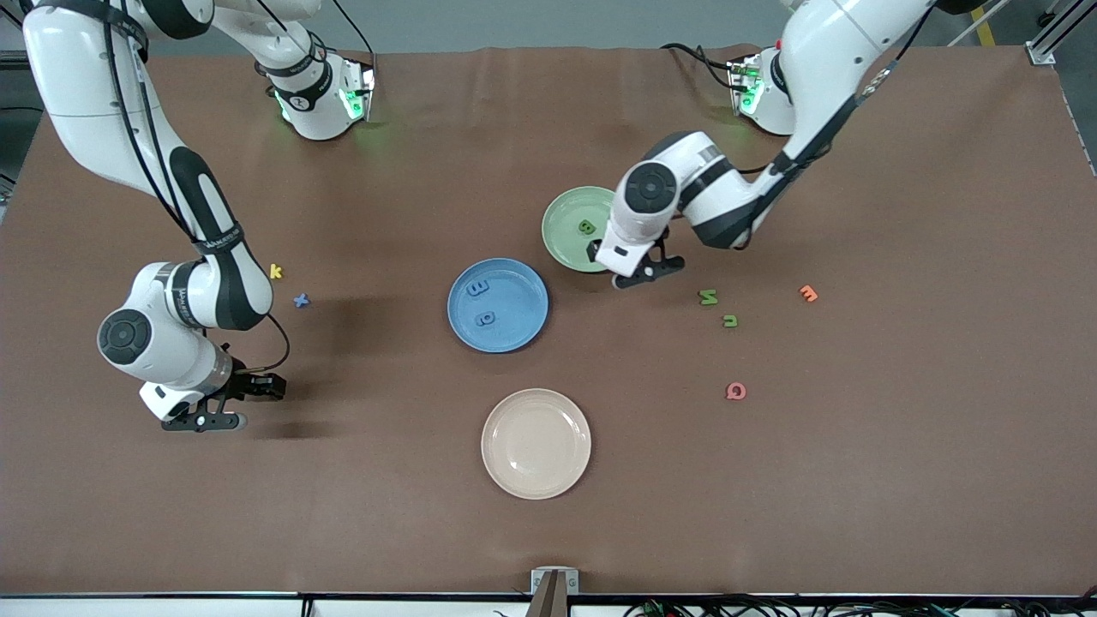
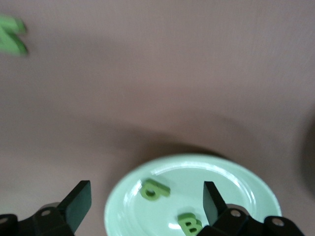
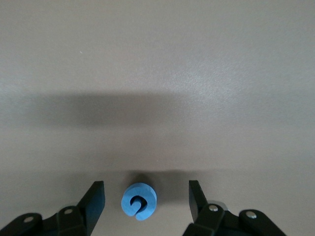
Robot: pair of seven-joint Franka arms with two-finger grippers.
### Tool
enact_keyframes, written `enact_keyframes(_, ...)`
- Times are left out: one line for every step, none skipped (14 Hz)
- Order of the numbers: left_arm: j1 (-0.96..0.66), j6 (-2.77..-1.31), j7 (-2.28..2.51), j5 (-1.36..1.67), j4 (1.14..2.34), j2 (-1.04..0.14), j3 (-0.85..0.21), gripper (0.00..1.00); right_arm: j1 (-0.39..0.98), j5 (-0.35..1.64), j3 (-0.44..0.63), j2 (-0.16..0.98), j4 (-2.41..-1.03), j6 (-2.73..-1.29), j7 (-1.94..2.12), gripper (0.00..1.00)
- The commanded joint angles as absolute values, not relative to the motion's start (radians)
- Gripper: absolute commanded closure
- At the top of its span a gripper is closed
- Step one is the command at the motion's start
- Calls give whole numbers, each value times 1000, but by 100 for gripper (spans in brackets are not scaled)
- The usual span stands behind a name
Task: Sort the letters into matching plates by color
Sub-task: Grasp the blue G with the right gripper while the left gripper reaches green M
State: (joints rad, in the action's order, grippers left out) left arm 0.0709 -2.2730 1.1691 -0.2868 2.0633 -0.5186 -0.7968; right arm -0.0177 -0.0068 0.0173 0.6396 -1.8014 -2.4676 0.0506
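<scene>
The left gripper (image 2: 145,201) hangs over the green plate (image 1: 572,244) with its jaws spread wide and empty. Two green letters lie in that plate: a "B" (image 2: 189,223) and a rounded letter (image 2: 155,189). Two further green letters (image 1: 709,297) (image 1: 730,321) lie on the worktop (image 1: 857,471) beside the green plate, toward the left arm's end.

The blue plate (image 1: 514,330), just beside the green plate and nearer the front camera, contains two blue letters (image 1: 478,288) (image 1: 486,319).

The right gripper (image 3: 146,199) is low over the worktop at the right arm's end, well apart from the green plate. Its jaws are partly open and straddle a round blue letter (image 3: 139,201) without touching it. Another blue letter (image 1: 301,300) lies nearby.
</scene>
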Motion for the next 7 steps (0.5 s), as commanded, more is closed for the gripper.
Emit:
enact_keyframes(182,-2266,1074,-290,2079,-491,-839,0,-40,6,-6,641,-1830,-2496,64,22)
enact_keyframes(198,-2266,1057,-299,2076,-491,-836,0,-40,12,-8,643,-1835,-2497,64,22)
enact_keyframes(218,-2266,1045,-328,2074,-491,-835,1,-38,14,-8,644,-1836,-2497,64,22)
enact_keyframes(248,-2266,1034,-369,2075,-494,-836,1,-37,15,-8,644,-1847,-2497,64,22)
enact_keyframes(273,-2266,1026,-389,2079,-494,-838,1,-37,15,-8,644,-1850,-2497,64,22)
enact_keyframes(276,-2266,1026,-396,2079,-494,-836,1,-37,15,-8,644,-1851,-2497,64,22)
enact_keyframes(279,-2266,1029,-417,2079,-494,-833,2,-37,15,-8,644,-1855,-2497,64,24)
